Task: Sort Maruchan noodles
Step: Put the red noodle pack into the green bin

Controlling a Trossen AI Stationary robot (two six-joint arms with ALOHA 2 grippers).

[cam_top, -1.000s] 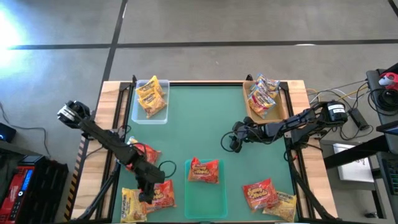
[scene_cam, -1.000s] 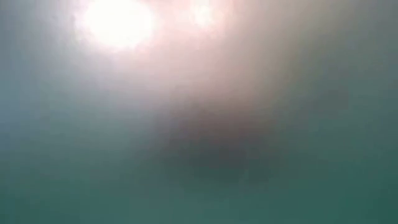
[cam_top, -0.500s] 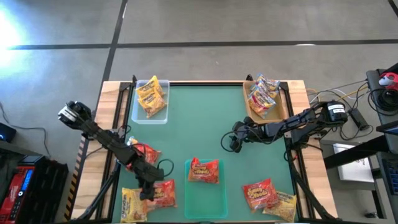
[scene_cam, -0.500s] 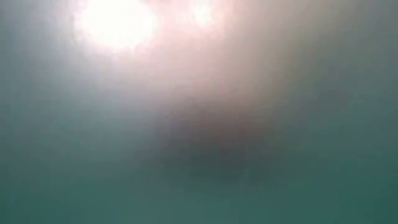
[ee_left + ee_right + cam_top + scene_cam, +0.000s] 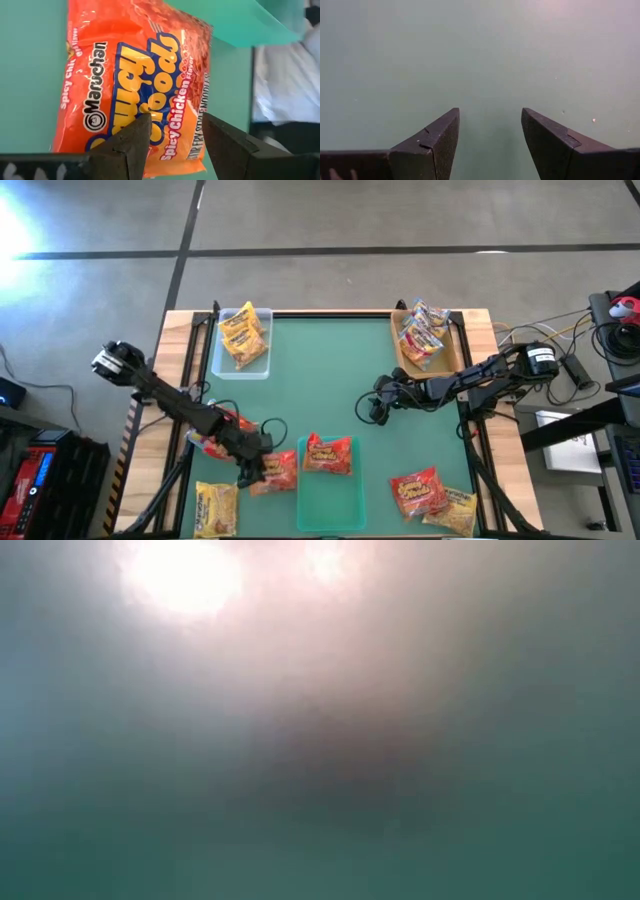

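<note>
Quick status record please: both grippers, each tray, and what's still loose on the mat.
left gripper: shut on held red-orange packet, beside green tray
right gripper: open, empty, over bare mat
clear tray: yellow packets
brown tray: pale packets
green tray: one red-orange packet
loose, left side: red packet under arm, yellow packet
loose, right side: red packet, second yellow packet

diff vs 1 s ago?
The left gripper has carried its red-orange packet off the near-left pile and away from the near edge, beside the green tray that already holds one red-orange packet. The yellow packet it left behind is now uncovered. The right gripper, fingers open over bare mat, and all other packets are unchanged.
</note>
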